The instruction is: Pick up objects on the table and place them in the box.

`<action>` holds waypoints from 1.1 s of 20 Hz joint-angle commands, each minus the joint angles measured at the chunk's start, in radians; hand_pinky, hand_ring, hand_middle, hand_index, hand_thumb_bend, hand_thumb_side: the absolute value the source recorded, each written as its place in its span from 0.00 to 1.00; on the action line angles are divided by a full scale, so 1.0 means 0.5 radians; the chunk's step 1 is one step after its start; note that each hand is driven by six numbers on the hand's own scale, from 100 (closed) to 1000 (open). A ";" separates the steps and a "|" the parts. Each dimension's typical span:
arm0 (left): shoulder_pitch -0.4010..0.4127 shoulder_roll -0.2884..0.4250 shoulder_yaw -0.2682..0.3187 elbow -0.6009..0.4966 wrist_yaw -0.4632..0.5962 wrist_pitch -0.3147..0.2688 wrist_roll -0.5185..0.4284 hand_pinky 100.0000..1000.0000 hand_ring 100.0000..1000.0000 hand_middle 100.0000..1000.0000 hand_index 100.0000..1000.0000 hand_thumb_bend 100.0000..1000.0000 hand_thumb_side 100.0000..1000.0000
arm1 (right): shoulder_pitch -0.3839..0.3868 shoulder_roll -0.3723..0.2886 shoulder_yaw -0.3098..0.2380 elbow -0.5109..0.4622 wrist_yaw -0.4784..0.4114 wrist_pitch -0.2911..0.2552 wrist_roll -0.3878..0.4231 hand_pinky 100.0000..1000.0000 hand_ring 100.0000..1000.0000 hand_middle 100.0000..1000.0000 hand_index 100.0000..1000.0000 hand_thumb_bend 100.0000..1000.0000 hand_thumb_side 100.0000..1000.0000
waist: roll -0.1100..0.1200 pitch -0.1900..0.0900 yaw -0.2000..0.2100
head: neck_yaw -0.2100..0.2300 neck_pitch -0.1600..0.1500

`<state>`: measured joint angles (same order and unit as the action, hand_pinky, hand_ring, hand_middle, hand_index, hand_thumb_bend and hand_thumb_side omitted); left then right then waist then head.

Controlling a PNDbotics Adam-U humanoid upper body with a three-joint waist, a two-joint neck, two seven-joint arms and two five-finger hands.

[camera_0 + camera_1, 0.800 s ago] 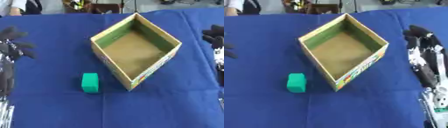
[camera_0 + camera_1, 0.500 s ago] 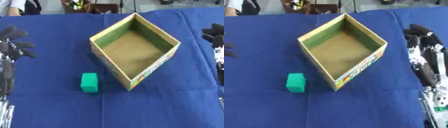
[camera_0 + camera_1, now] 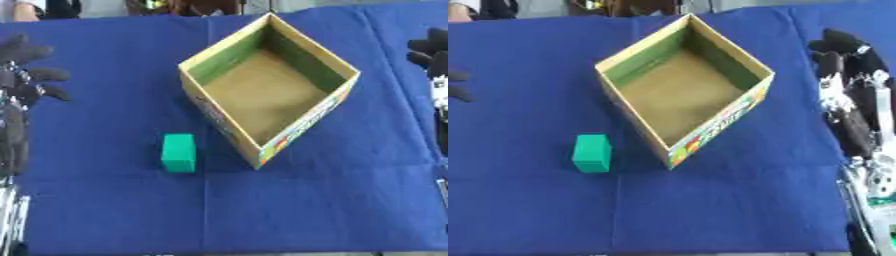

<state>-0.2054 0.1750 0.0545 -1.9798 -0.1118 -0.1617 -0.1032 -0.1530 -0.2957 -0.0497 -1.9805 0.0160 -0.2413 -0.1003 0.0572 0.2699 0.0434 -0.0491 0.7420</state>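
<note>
Green block (image 3: 178,152) beside box (image 3: 222,116), hands (image 3: 28,75) cropped

- The whole scene is shifted up in both views. The camera is tilted, and nothing on the table is moved by it.
- The block (image 3: 178,152) and the box (image 3: 269,90) are shown higher in the picture, but their spacing is unchanged.
- The near edge of the cloth (image 3: 227,249) is now brought into view along the bottom.
- Less of the far background is shown at the top.
- The right hand (image 3: 843,50) is seen slightly higher against the cloth than the shift alone explains; the difference is small.
- The left hand (image 3: 24,70) is displaced only with the picture.
</note>
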 commanded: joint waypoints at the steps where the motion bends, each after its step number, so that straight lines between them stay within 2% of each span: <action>1: -0.067 0.158 0.023 -0.040 -0.083 0.078 -0.052 0.48 0.63 0.74 0.92 0.00 1.00 | -0.002 -0.054 -0.012 -0.039 -0.007 0.003 0.008 0.83 0.81 0.64 0.80 0.00 0.53 | 0.009 -0.042 0.009 | -0.004 0.017; 5: -0.138 0.339 -0.032 -0.040 -0.195 0.188 -0.162 0.53 0.67 0.76 0.94 0.00 1.00 | 0.011 -0.066 -0.012 -0.039 0.004 0.009 0.007 0.83 0.81 0.64 0.80 0.00 0.53 | 0.030 -0.047 0.016 | -0.012 0.005; 10: -0.242 0.567 -0.237 -0.004 -0.335 0.300 -0.302 0.63 0.74 0.80 0.99 0.00 1.00 | 0.025 -0.073 -0.010 -0.039 0.018 0.011 0.009 0.83 0.81 0.64 0.80 0.00 0.54 | 0.044 -0.049 0.016 | -0.021 -0.011; 18: -0.471 0.942 -0.610 0.134 -0.566 0.402 -0.533 0.69 0.78 0.82 1.00 0.00 1.00 | 0.021 -0.066 -0.002 -0.039 0.013 0.013 0.013 0.83 0.81 0.64 0.80 0.00 0.54 | 0.022 -0.054 -0.006 | -0.023 0.000; 22: -0.487 1.142 -0.680 0.085 -0.667 0.440 -0.656 0.70 0.79 0.83 1.00 0.00 1.00 | 0.012 -0.060 0.005 -0.039 -0.005 0.010 0.022 0.83 0.81 0.64 0.80 0.00 0.53 | 0.005 -0.056 -0.033 | -0.001 -0.002</action>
<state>-0.4350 0.6867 -0.2791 -1.9180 -0.4277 0.0540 -0.4125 -0.1355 -0.3123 -0.0485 -1.9805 0.0194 -0.2339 -0.0926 0.0616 0.2591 0.0250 -0.0545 0.7432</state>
